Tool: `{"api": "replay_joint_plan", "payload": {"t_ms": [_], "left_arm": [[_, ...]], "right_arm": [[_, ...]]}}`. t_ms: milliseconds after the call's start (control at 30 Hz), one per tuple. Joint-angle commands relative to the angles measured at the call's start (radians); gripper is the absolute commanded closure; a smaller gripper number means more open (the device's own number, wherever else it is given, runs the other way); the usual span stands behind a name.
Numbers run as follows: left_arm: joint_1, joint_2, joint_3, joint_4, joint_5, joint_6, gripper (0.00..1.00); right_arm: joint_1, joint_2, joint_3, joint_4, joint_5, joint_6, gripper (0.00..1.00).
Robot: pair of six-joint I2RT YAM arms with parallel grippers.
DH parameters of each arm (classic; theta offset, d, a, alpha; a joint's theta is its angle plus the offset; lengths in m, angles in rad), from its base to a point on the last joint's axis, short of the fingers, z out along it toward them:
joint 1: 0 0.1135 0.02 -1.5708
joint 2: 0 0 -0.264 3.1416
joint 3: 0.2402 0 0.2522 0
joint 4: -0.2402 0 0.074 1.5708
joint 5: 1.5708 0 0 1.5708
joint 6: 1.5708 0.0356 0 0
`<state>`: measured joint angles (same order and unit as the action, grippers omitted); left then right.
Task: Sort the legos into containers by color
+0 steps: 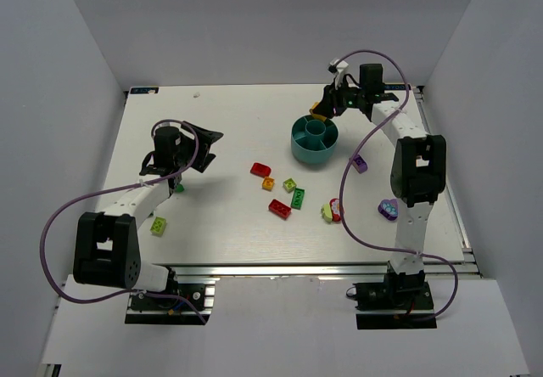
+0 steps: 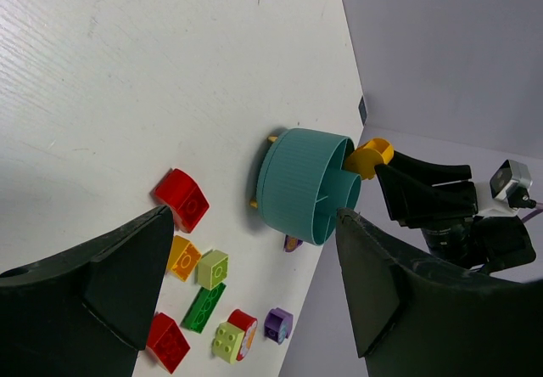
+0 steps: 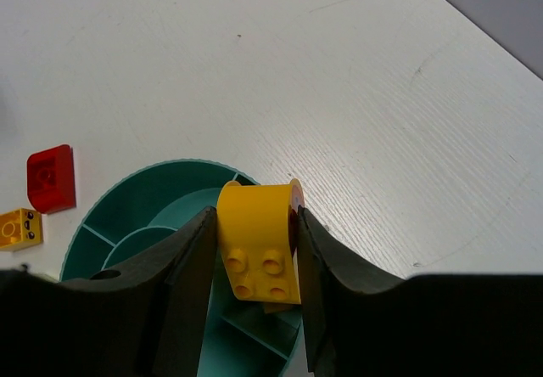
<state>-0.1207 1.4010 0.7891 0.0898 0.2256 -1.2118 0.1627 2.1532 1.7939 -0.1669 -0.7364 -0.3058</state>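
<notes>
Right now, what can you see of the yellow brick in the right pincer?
The yellow brick looks like glossy plastic, with a rounded top and four round studs on the face nearest the wrist camera. It is pinched on both sides between the fingers of the right pincer, held over the rim of the teal bowl.

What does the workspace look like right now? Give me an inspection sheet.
Surface: white table, no damage seen.
Job's things: teal bowl right of centre; yellow brick held at its far rim; loose bricks in red, orange, lime, green and purple lie nearer the arms.
Clutter: nothing seen.
Tools: left tool open and empty; right tool shut on the yellow brick.
Cables: purple cable of the right arm loops low beside the loose bricks.
Surroundings: white walls on three sides.
</notes>
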Motion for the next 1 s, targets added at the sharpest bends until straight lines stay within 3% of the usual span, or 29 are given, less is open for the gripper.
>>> {"api": "replay_joint_plan", "payload": {"t_ms": [0,133,967], "left_arm": [[-0.002,-0.007,0.01,0.016,0.012,0.012,0.14],[-0.002,-0.005,0.013,0.016,0.014,0.012,0.14],[-0.002,-0.019,-0.008,0.025,0.015,0.006,0.14]], "right_arm": [[-0.005,0.016,0.032,-0.022,-0.023,0.025,0.57],[-0.005,0.025,0.039,-0.029,-0.038,0.027,0.53],[-0.008,-0.059,-0.045,0.086,-0.087,0.123,0.59]]}}
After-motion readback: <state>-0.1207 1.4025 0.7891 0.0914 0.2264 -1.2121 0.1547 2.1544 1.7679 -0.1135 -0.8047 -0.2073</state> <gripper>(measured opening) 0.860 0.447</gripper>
